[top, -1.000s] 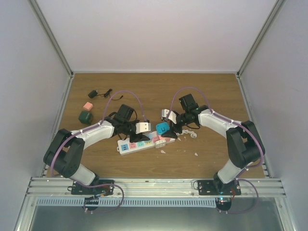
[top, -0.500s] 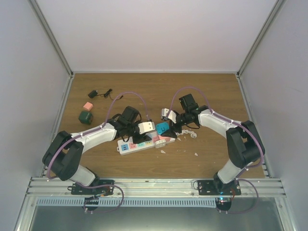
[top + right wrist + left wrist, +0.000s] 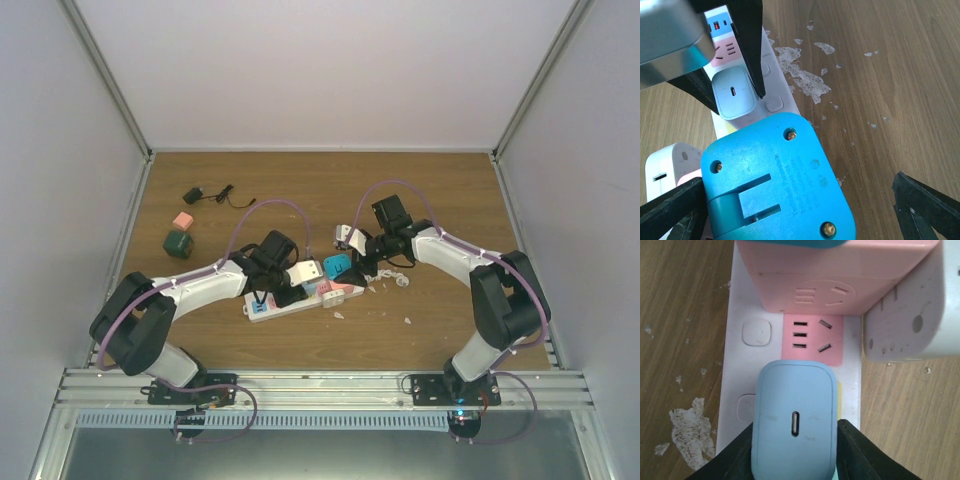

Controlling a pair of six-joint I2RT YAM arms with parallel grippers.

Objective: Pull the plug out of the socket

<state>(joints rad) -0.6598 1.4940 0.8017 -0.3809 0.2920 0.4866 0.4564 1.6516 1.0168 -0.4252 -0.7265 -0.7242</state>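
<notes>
There is one socket, a long white strip that lies flat and a little slanted near the middle of the table, between the two arms. Four things sit on it or over it: one light-blue plug, one pink adapter, one white adapter just beside the pink one, and one bright blue adapter at the top. The left gripper is clenched on the light-blue plug, with one black finger pressed against each side of it. The right gripper is spread wide, and the bright blue adapter lies between its fingers, close to one and well apart from the other. Two white buttons show on the strip. Far to the left are one pink block, one green block just beside it, and one black charger with a thin cord. The table is brown wood with white flecks beside the strip. Pale walls close three sides, and a metal rail runs along the near edge.
</notes>
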